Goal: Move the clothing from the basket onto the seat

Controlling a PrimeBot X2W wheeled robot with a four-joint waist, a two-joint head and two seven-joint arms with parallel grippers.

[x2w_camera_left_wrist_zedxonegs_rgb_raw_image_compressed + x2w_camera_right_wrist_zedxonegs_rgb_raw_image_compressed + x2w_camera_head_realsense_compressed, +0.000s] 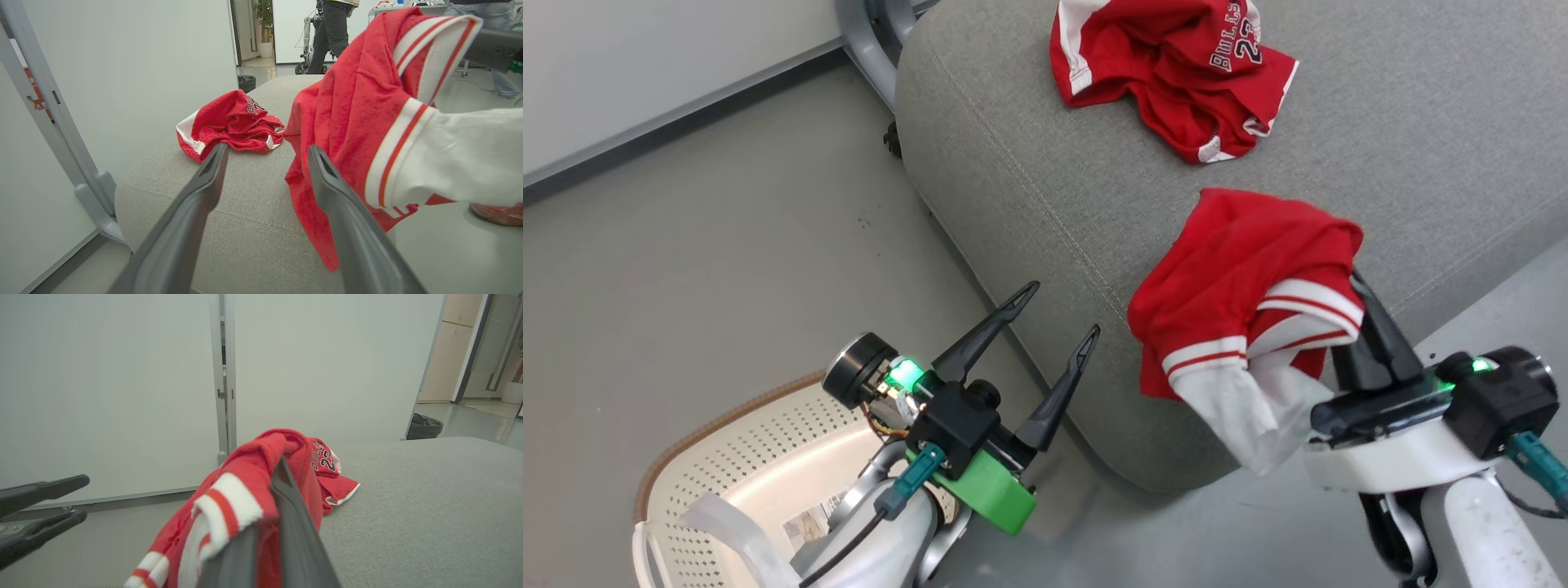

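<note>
The right gripper at the lower right of the head view is clenched on the striped garment. Its fingertips are buried in the red cloth, so the exact point of the grip is hidden. The garment drapes off the fingers, with a white panel hanging below two white-and-red striped bands. It hangs at the near edge of the seat; whether its lower folds touch the grey fabric cannot be told.

The printed garment lies crumpled on the seat at the top centre. Its upper part is cut by the frame edge, and its lettering is folded, though "BULLS 23" can be read. The seat itself runs out of the picture at the top and right.

The basket sits in the lower left corner, cut off by the frame edge and partly covered by the left arm. The part of its inside that shows holds only a label sticker.

The left gripper is released at the left edge of the seat, its fingers spread with nothing between them.

In the left wrist view a person's legs stand far back at the top, cut off at the waist. A reddish object at the right edge is too clipped to identify.

Count: two red garments, one basket, one seat, two grippers.
</note>
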